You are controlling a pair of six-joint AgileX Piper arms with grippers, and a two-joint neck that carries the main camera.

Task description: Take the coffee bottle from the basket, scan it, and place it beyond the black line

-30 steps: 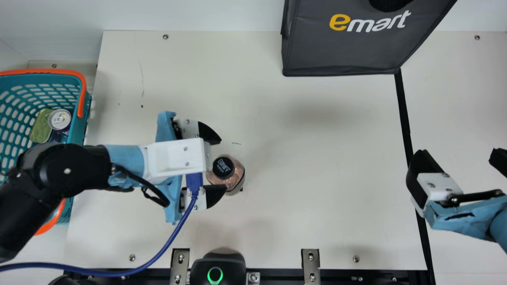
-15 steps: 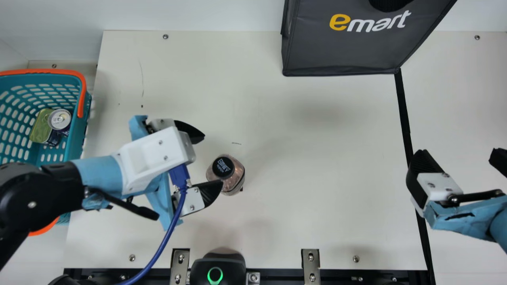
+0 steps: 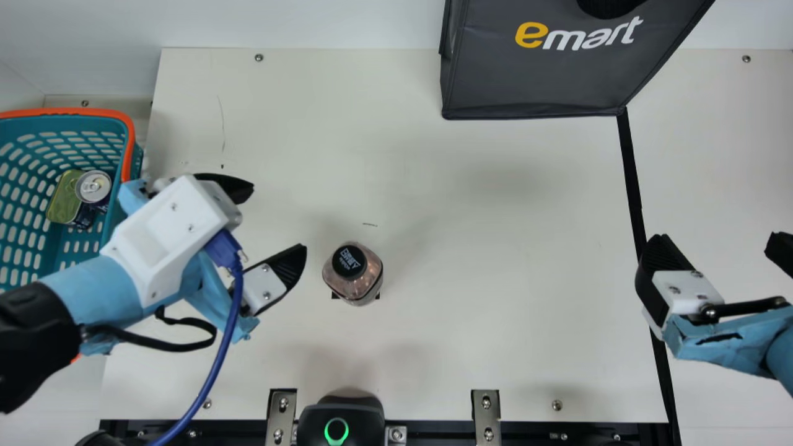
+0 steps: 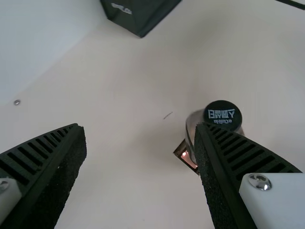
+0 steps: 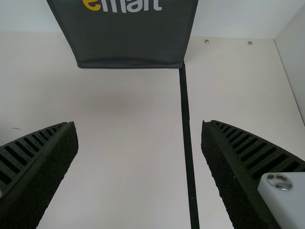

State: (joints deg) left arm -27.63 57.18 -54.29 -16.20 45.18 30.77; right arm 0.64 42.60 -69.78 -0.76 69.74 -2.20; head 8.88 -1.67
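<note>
Hovering over the table between basket (image 3: pixel 62 112) and coffee bottle (image 3: pixel 359 282): your left gripper (image 3: pixel 277 218), jaws wide apart, holding nothing. Bottle's upright on the table, black cap up, just beside that gripper, not touching. In your left wrist view, one finger partly covers it. It's well short of the black line (image 3: pixel 632 173), between basket and line. Your right gripper (image 3: pixel 715 243) is wide open too, empty, up by the line. Basket has a can (image 3: pixel 93 186) and a green tin (image 3: pixel 64 198). Dark bag (image 3: pixel 526 74) at the back; black unit with a green ring (image 3: pixel 353 414) at the near edge.
</note>
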